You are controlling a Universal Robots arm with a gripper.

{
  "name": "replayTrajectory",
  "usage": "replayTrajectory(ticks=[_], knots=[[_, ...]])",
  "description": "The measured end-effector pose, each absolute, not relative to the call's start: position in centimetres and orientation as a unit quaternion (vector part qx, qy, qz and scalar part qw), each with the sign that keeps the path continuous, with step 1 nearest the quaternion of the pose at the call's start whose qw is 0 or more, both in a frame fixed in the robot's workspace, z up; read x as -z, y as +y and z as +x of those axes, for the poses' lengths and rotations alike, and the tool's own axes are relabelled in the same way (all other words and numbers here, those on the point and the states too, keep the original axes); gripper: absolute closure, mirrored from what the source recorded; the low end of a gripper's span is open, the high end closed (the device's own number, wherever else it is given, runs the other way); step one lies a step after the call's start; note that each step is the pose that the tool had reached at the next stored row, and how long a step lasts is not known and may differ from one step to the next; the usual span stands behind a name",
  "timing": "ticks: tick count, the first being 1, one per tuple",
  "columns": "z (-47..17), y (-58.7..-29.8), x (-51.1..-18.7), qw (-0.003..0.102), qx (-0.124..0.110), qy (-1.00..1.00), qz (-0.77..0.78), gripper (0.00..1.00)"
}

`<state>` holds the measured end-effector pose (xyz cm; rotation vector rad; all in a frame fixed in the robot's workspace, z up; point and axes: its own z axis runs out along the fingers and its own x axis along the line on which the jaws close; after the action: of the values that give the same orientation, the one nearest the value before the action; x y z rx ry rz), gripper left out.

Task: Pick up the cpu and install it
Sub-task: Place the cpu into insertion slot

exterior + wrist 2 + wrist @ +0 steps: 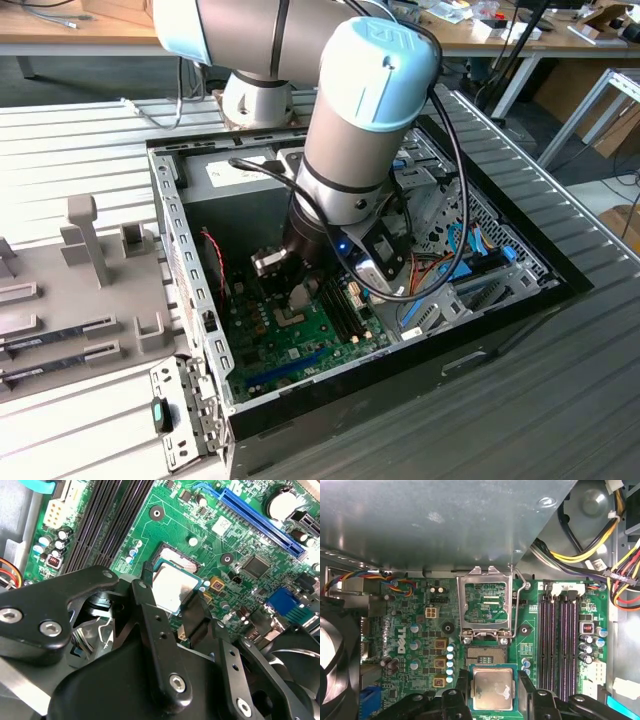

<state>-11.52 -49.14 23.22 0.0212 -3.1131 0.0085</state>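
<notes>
On the exterior view's left, a pale grey plastic tray [60,290] with slots lies on the ribbed grey metal surface [560,400]. Beside it sits the open black metal computer case [500,325], with a big flat green board [300,345] inside. My end effector [292,290] reaches down over the board. In the first wrist view its black fingers [462,687] pinch the small square silvery cpu [492,689] by two edges, right at the open metal socket [486,655]. They touch the cpu.
</notes>
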Motion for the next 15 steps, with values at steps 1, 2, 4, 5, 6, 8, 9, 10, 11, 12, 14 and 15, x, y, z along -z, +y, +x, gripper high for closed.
replayTrajectory(ticks=[1, 2, 4, 5, 6, 8, 9, 10, 11, 12, 14, 15], knots=[[-11.6, -49.1, -23.2, 0.014, -0.003, -1.000, 0.007, 0.53], [-11.6, -49.1, -23.1, 0.014, -0.003, -1.000, 0.006, 0.53], [-11.6, -49.1, -22.9, 0.014, -0.002, -1.000, -0.010, 0.53], [-11.6, -49.1, -22.9, 0.014, -0.002, -1.000, -0.016, 0.53], [-11.6, -49.1, -22.8, 0.014, -0.002, -1.000, -0.018, 0.53], [-11.6, -49.1, -22.6, 0.014, -0.003, -1.000, -0.019, 0.53], [-11.6, -49.1, -22.5, 0.014, -0.003, -1.000, -0.019, 0.53], [-11.6, -49.1, -22.1, 0.014, -0.003, -1.000, -0.018, 0.53], [-11.6, -49.1, -22.0, 0.014, -0.003, -1.000, -0.018, 0.53], [-11.7, -49.1, -21.9, 0.014, -0.003, -1.000, -0.018, 0.53], [-11.7, -49.1, -21.6, 0.014, -0.003, -1.000, -0.016, 0.53], [-11.7, -49.1, -21.4, 0.014, -0.003, -1.000, -0.016, 0.53]])
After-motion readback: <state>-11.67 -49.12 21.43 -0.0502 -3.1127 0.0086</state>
